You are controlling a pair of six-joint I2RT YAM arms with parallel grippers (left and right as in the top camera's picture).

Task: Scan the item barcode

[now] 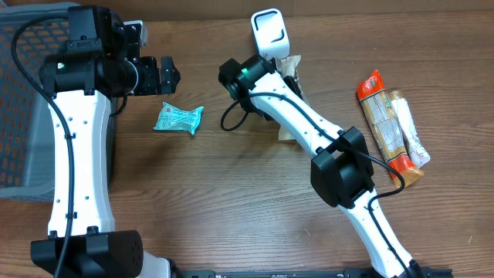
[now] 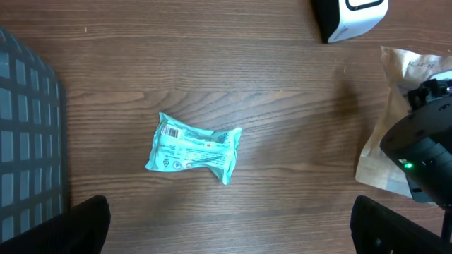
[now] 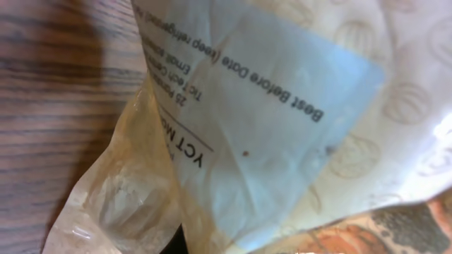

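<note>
A crinkled clear-and-tan bag point(image 3: 268, 127) with a white label fills the right wrist view, its print reading "Best Before Date". My right gripper point(image 1: 276, 73) is shut on this bag point(image 1: 290, 73) just below the white barcode scanner point(image 1: 269, 31); its fingers are hidden behind the plastic. A small teal packet point(image 1: 177, 118) lies flat on the table. My left gripper point(image 1: 171, 76) hovers open above and left of it. In the left wrist view the packet point(image 2: 193, 147) lies ahead of the wide-apart fingers point(image 2: 85, 226), with the scanner point(image 2: 351, 15) at the top right.
A grey wire basket point(image 1: 19, 100) stands along the left edge beside the left arm. An orange snack pack point(image 1: 382, 116) and a white tube-shaped pack point(image 1: 409, 127) lie together at the right. The right arm stretches diagonally across the table's middle.
</note>
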